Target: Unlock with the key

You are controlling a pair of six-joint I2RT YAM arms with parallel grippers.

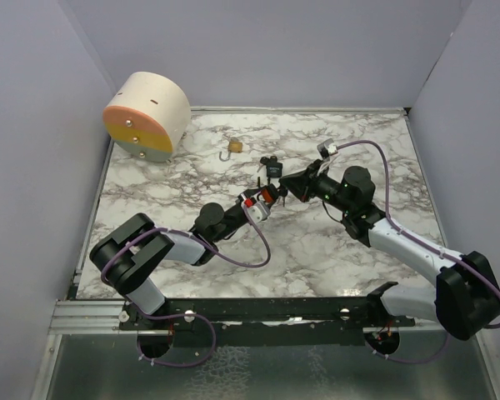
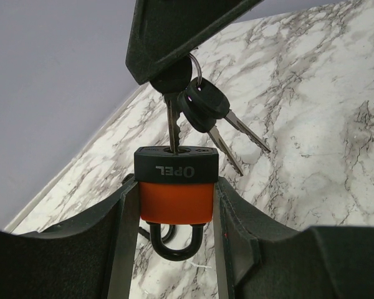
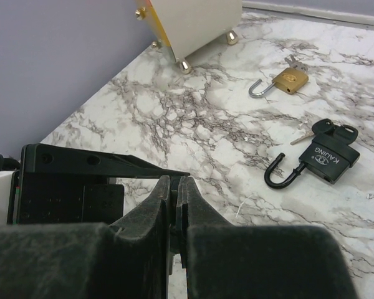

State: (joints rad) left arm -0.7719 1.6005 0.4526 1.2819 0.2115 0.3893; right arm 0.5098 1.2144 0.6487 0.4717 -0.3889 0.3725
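orange padlock point(image 2: 176, 190) with a black cap marked "opel" sits clamped between the left gripper point(image 2: 176, 208) fingers point(image 2: 126, 218), which press on its two narrow sides. its black shackle hangs toward the wrist camera, and both legs run into the body. in the top view the lock is held above the middle of the white marble table point(image 1: 333, 250).

the right gripper point(image 3: 174, 187) has its fingers point(image 3: 159, 199) drawn together, only a thin slit between them. in the left wrist view its tip pinches the dark head of a silver key point(image 2: 172, 128), whose blade stands in the keyhole in the black cap. two spare black-headed keys point(image 2: 215, 115) dangle on the same ring at 3 o'clock of the blade, clear of the lock.

on the table at 12 o'clock of the held lock lies a black padlock point(image 3: 327, 161) with its shackle swung open and keys at its body. farther toward 11 o'clock lies a small brass padlock point(image 3: 288, 81), shackle also open. a round cream box with an orange and yellow face point(image 1: 146, 112) rests in the 10 o'clock corner against the wall.
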